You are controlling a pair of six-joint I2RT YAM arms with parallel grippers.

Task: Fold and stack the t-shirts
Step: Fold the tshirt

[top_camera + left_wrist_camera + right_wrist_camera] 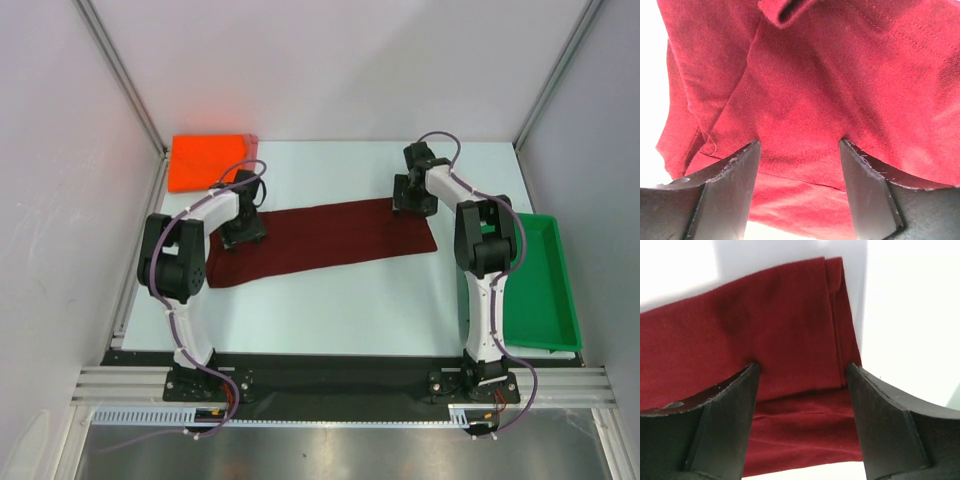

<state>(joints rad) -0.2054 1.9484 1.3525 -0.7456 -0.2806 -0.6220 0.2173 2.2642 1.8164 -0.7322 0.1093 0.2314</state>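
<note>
The maroon shirt (pixel 320 240) lies as a long strip across the middle of the desk (pixel 330 310). Our left hand (pixel 243 232) and right hand (pixel 412 200) sit over its two ends, both spread open and grasping nothing. We judge this spacing suits folding it end to end.

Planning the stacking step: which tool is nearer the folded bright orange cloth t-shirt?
Left. The left tool is off the near right corner of the orange t-shirt; the right tool is far across the dark maroon cloth shirt.
</note>
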